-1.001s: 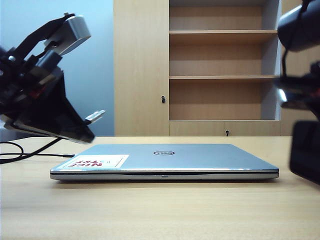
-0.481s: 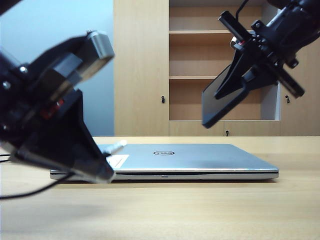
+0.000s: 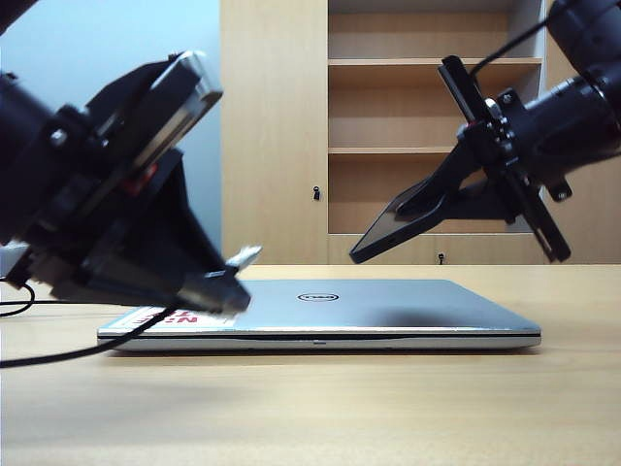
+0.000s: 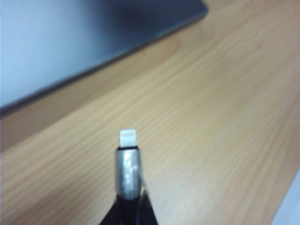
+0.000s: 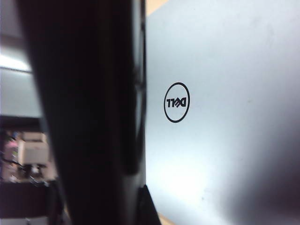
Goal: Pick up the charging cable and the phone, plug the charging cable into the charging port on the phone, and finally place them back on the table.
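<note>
**Claws carry cable and phone at the laptop**

Left claw (image 3: 209,291) is pinched on the cable (image 4: 127,174) just behind its silver plug, whose white tip sticks out past the fingers, low over the counter just in front of the laptop's (image 3: 330,311) left end. The black cord trails down to the counter (image 3: 320,408). Right claw (image 3: 441,199) is clamped on the phone (image 3: 388,231), holding it tilted in the air above the laptop's right half, well apart from the plug. Behind stands a wooden shelf (image 3: 432,150).
</note>
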